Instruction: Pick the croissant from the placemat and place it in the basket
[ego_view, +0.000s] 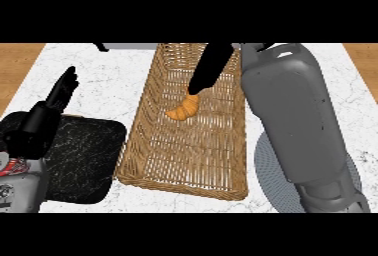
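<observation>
Croissant (184, 108) lay inside the long wicker basket (177, 167) at the centre of the frame, in the basket's upper half, resting on the woven floor roughly midway between the left and right walls. The robot's right hand (209, 67) came down from the upper centre of the frame, and its black tip met the pastry's upper end. Whether the hand gripped the croissant or merely touched it could not be told from this angle. The grey right forearm (295, 110) ran down the right side of the frame, along the basket's right rim, and covered much of a round grey placemat (267, 172) at lower right. At the left of the frame the left hand (53, 102) rested open and holding nothing, its fingers straight and pointing toward the upper edge, above a dark marbled slab (85, 155) at lower left. Basket, placemat and slab all sat on a white marble counter (100, 75).
</observation>
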